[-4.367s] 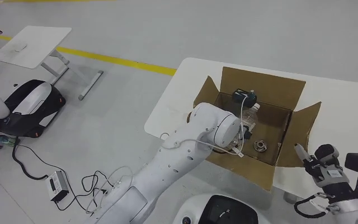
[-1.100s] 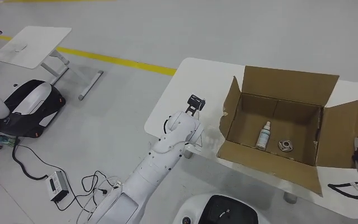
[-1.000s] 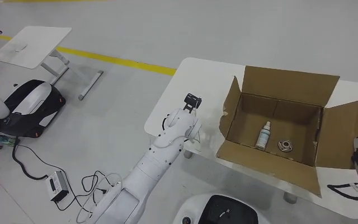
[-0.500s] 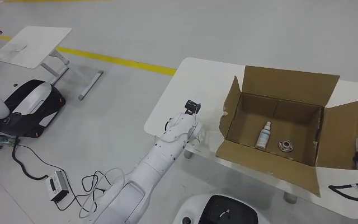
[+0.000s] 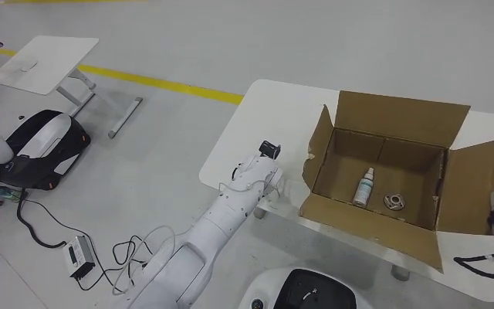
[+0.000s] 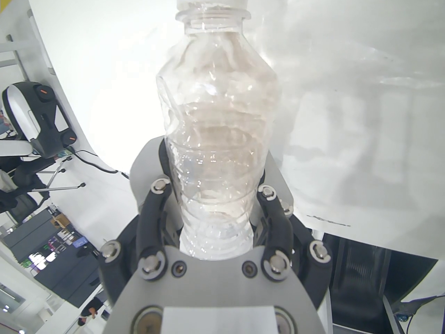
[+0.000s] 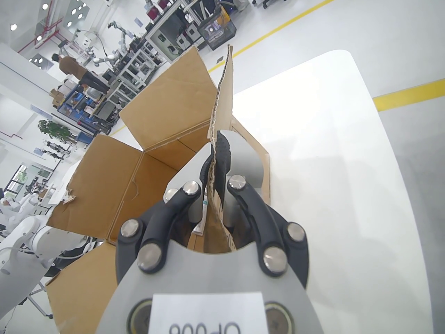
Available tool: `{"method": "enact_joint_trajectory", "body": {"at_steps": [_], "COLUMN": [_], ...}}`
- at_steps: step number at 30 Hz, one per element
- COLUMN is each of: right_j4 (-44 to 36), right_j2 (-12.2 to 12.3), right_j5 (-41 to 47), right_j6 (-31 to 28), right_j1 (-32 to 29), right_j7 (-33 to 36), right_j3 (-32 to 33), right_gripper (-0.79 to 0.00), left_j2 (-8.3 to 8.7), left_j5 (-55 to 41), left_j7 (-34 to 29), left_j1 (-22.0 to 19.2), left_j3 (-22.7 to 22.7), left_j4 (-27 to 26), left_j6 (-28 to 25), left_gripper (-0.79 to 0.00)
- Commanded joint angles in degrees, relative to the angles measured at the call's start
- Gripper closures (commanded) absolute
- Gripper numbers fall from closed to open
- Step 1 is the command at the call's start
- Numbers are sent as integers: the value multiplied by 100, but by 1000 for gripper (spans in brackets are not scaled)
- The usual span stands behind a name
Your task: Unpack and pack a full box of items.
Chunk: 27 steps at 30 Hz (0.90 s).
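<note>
While pinching the clear bottle [image 6: 215, 105] outside the box [image 5: 401, 120] with the left gripper [image 6: 213, 175] for unloading, clamps the box flap [image 7: 222, 98] in the right gripper [image 7: 217, 154] for steadiness.

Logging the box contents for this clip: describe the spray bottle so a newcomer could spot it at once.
Find the open cardboard box on the white table. Two things sit on its floor, a little apart. The spray bottle is the slim white one, unlike the round metal ring beside it.
</note>
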Motion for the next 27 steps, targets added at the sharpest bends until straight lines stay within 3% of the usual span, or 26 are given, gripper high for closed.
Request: {"method": "enact_joint_trajectory", "body": {"at_steps": [1,2,5,8,10,13,15,22,27], "right_j4": [-3,-6,-26,-62,-93,-146,-179,-438,-777], "right_j2": [0,0,2,4,6,8,9,16,11], "right_j5": [20,34,58,115,141,183,232,363,507], "right_j6": [13,13,4,-24,-49,-65,-72,-86,-17], "right_j1": [-3,-4,-3,6,13,10,11,-2,-22], "right_j7": [-1,0,-1,3,-4,-3,-11,-54,-232], "right_j3": [5,8,19,32,42,65,91,256,426], "right_gripper": [-225,-262,-502,-474,-514,-767,-785,-785,-785], "left_j2": [-12,-16,-23,-17,2,45,75,216,294], "left_j5": [-4,-10,-27,-54,-29,54,254,382,629], "left_j7": [14,17,27,8,-55,-277,-472,-1041,-1200], "left_j1": [-41,-56,-80,-53,-3,135,256,996,1344], "left_j3": [10,8,-6,-51,-98,-189,-222,-652,-894], "left_j4": [76,109,123,-29,-228,-739,-1184,-3477,-4744], "left_j6": [-10,-4,-23,-59,-91,-141,-67,-373,-682], "left_gripper": [-785,-785,-785,-785,-785,-785,-785,-785,-785]}}
